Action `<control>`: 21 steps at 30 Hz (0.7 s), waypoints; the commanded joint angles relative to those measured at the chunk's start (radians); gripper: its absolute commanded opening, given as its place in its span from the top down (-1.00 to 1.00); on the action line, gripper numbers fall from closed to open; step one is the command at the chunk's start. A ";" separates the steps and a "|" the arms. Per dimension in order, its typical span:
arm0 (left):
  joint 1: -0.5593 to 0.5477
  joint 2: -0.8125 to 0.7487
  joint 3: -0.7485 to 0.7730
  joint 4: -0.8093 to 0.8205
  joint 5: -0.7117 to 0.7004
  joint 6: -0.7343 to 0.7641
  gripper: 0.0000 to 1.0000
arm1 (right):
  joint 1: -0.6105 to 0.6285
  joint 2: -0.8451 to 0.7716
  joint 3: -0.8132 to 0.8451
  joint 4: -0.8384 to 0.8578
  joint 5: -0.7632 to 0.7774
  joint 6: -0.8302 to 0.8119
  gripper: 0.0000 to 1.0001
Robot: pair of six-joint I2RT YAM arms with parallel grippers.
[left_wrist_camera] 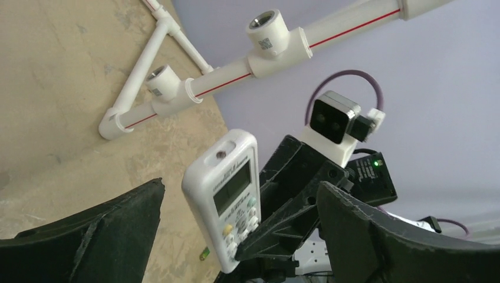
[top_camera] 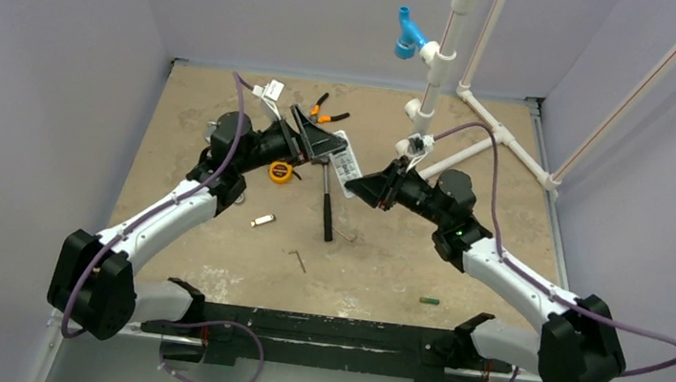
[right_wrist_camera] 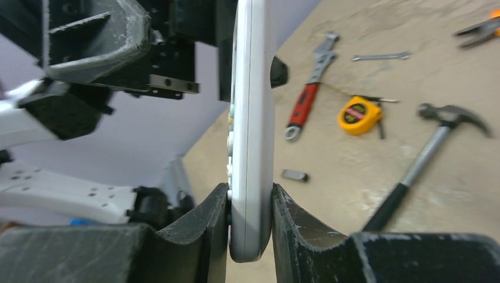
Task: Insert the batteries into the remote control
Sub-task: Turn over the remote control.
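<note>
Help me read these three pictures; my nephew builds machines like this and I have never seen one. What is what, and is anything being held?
The wide picture looks down from above on two white-and-black robot arms bolted at the table's near edge. The other two come from small cameras on each arm's wrist, so each shows its own black fingers up close.

The right end effector is shut on the slim white rectangular remote control, lifted off the table; the left wrist picture shows its display and buttons. The left end effector is open next to it, holding nothing.

On the tan table lie a black-handled hammer, a yellow tape measure, a red-handled wrench, orange-handled pliers, a small bent hex key, a small silver clip-like piece and one tiny green cylindrical battery. White plastic pipes stand at the back.
</note>
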 commanded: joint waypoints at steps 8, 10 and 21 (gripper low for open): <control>-0.007 -0.048 0.209 -0.580 -0.206 0.077 -0.95 | 0.368 -0.029 0.104 -0.379 1.213 -0.785 1.00; -0.009 -0.043 0.229 -0.622 -0.215 0.058 -0.93 | 0.434 -0.013 0.055 -0.214 1.308 -0.897 1.00; -0.022 -0.003 0.252 -0.680 -0.208 0.037 -0.83 | 0.547 0.067 0.012 0.073 1.361 -1.301 1.00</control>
